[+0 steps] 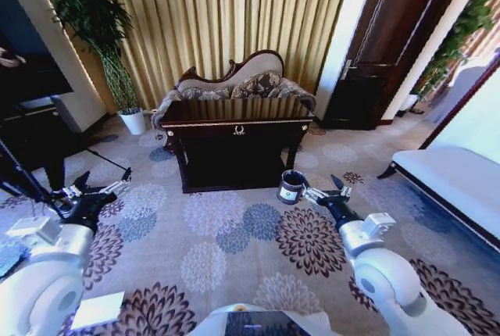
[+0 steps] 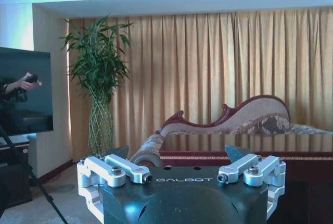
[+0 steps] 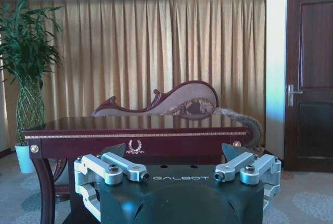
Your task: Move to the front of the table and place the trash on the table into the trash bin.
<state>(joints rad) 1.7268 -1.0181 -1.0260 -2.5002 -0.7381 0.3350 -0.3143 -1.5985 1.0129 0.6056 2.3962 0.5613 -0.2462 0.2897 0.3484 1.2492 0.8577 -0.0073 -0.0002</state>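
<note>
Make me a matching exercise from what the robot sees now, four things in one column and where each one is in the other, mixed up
Things:
1. trash bin
2. white plant pot
3. chaise sofa
4. white bench

Places:
A. behind the table, against the curtains
B. on the carpet by the table's front right corner
C. far right of the room
D. on the floor left of the table

Pairs: 1-B, 2-D, 3-A, 4-C

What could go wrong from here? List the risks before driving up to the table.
1. The small round dark trash bin stands on the carpet at the glossy dark-brown wooden table's front right corner, close to the open right end effector; driving forward might knock it over.
2. The open left end effector hangs near black tripod legs.
</note>
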